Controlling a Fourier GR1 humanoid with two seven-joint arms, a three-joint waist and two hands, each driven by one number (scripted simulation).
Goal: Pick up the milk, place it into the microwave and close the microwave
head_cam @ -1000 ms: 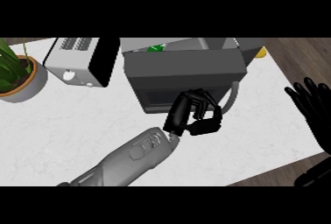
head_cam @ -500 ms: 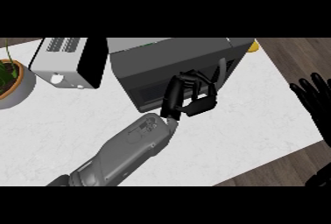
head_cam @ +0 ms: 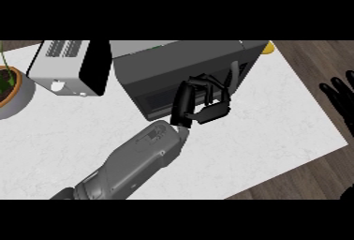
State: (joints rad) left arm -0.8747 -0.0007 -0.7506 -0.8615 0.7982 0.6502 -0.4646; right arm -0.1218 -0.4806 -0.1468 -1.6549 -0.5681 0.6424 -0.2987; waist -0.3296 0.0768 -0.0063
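The left hand (head_cam: 202,101) sits at frame centre, fingers curled and holding nothing visible, against the front of the microwave (head_cam: 187,70), whose door looks shut or nearly so. The milk cannot be seen; presumably it is inside, so the task seems almost finished. The right hand (head_cam: 339,96) rests open at the right edge, partly cut off.

A dark grey microwave (head_cam: 181,70) is showing at upper centre, a silver-and-black toaster (head_cam: 69,68) at upper left, on a white marbled counter (head_cam: 276,122) beside brown wood flooring (head_cam: 318,61).
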